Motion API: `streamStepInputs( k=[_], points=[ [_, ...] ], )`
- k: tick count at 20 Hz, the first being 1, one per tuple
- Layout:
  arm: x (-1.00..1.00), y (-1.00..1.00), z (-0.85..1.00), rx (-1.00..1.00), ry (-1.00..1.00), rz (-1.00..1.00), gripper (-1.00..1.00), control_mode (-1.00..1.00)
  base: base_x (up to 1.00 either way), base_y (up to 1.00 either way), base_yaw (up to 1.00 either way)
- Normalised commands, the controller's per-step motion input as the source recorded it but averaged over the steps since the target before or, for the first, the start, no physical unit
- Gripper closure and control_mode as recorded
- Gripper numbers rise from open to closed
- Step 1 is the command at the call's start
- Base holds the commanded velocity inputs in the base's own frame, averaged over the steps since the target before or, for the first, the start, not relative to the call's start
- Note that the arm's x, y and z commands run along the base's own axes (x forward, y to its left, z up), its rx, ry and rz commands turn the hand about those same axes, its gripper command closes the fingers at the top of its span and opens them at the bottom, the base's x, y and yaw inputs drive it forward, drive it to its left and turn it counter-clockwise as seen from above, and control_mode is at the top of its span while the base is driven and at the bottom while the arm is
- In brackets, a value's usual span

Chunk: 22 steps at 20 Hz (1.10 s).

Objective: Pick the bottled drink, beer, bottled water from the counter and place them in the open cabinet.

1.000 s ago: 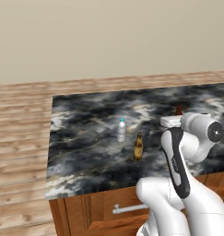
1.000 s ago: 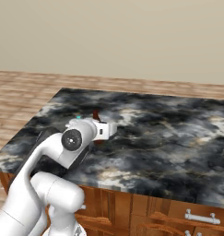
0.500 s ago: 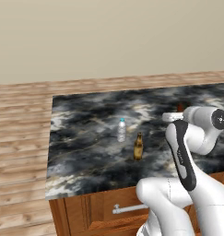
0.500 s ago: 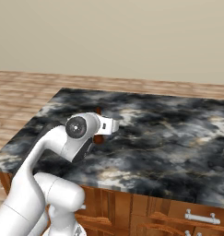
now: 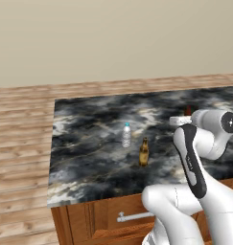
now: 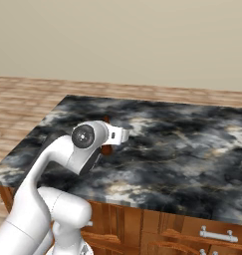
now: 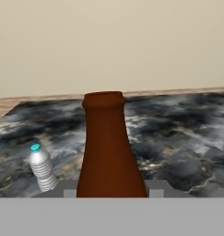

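Note:
In the hand view my gripper (image 7: pixel 111 190) is shut on the bottled drink (image 7: pixel 111 147), a dark red-brown bottle standing upright between the fingers. In the left base view the white hand (image 5: pixel 180 120) sits over the right part of the counter (image 5: pixel 89 143), with the drink's top (image 5: pixel 187 110) showing just behind it. The bottled water (image 5: pixel 126 134) and the amber beer (image 5: pixel 144 152) stand side by side near the counter's middle, left of the hand. The water (image 7: pixel 42 168) also appears low on the left in the hand view. The open cabinet is out of view.
Wooden base cabinets sit under the slab, with grey drawer handles (image 5: pixel 134 216) (image 6: pixel 219 234). A wood floor surrounds the island on the far and left sides, and a plain beige wall stands behind it. My own white arm (image 6: pixel 58 164) rises between the cameras and the counter's near edge.
The arm's upper joint has risen and swung to the right over the last second, carrying the hand and the held drink slightly up. The water and beer have stayed put.

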Motion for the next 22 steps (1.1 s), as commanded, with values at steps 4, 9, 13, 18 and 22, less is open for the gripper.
streamStepInputs(
  k=[4, 9, 13, 18, 22],
  points=[
    [0.00, 0.00, 0.00, 0.00, 0.00, 0.00, 1.00, 1.00, -0.22, 0.00, 0.00],
    [0.00, 0.00, 0.00, 0.00, 0.00, 0.00, 1.00, 1.00, -0.62, -0.04, 0.12],
    [0.00, 0.00, 0.00, 0.00, 0.00, 0.00, 1.00, 1.00, -0.76, 0.00, 0.34],
    [0.00, 0.00, 0.00, 0.00, 0.00, 0.00, 1.00, 1.00, -0.59, 0.02, 0.51],
    [0.00, 0.00, 0.00, 0.00, 0.00, 0.00, 1.00, 1.00, -0.30, 0.04, 0.60]
  ],
)
